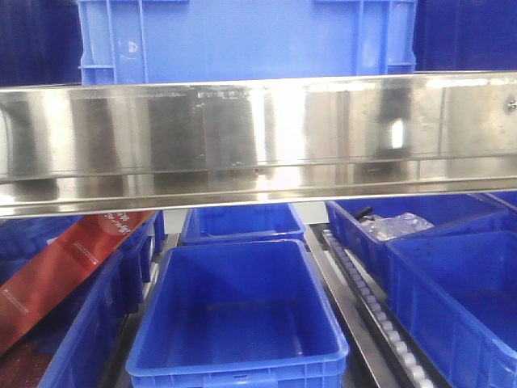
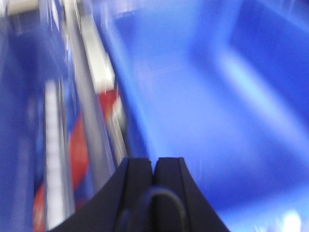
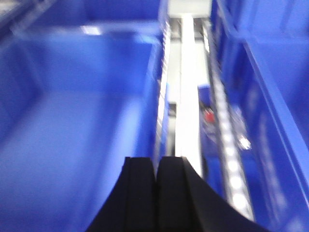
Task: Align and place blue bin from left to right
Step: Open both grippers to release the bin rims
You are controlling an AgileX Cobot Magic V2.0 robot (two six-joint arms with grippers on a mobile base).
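A polished steel shelf rail (image 1: 258,137) ran across the front view, with roller tracks (image 1: 380,315) and rows of blue tubs beneath it. The blue bin (image 1: 250,36), with ribbed walls and framed corners, stood on the upper level behind the rail, roughly central and cut off at the top of the frame. Below, an empty shallow tub (image 1: 238,315) sat in the middle lane, another tub (image 1: 238,222) just behind it. A red carton (image 1: 60,271) leaned tilted over the tubs at the left, and a tub at the right held a clear plastic bag (image 1: 396,226).

Both wrist views were blurred. The left tool (image 2: 153,169) had its black fingers pressed together, holding nothing, above a blue tub beside a track. The right tool (image 3: 156,169) was likewise closed and empty, over a tub's edge next to a white roller lane (image 3: 187,96).
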